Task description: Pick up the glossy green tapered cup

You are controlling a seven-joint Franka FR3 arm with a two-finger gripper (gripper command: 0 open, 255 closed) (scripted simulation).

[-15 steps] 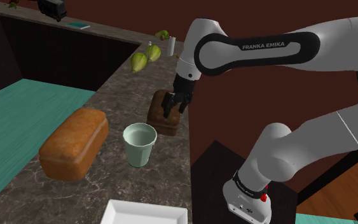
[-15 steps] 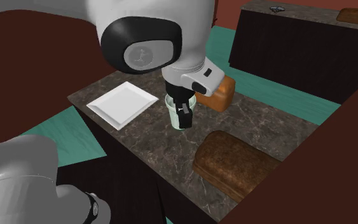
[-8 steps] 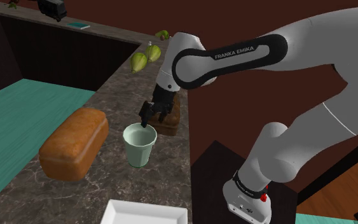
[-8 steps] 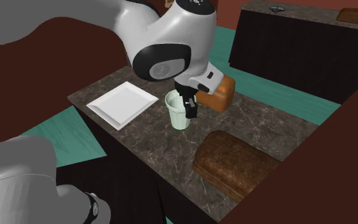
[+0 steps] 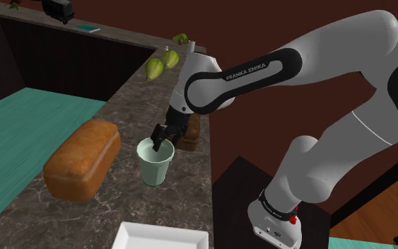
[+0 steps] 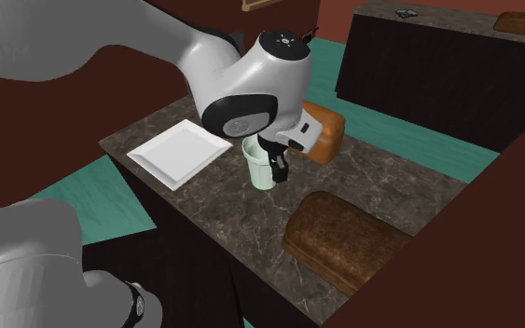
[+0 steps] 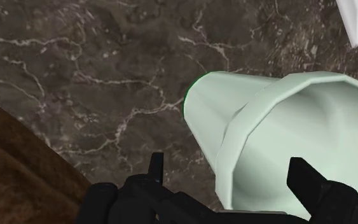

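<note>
The pale green tapered cup (image 5: 155, 164) stands upright on the dark marble counter (image 5: 130, 106), between two loaves. My gripper (image 5: 159, 141) has come down at the cup's rim, on the side toward the dark loaf. From the second exterior camera the gripper (image 6: 279, 169) sits right beside the cup (image 6: 259, 166). In the wrist view the fingers (image 7: 155, 169) are open. One is outside the cup (image 7: 279, 137) and the other over its mouth, with the cup's wall between them. I see no clasp on it.
An orange-brown loaf (image 5: 83, 160) lies beside the cup at the shoulder view's left. A dark brown loaf (image 5: 191, 131) sits just behind the gripper. A white plate (image 5: 163, 236) lies at the counter's near end. Pears (image 5: 155, 68) rest farther along the counter.
The gripper has moved from above the dark loaf down and toward the shoulder view's left, arriving at the cup's rim. The cup has stayed where it was.
</note>
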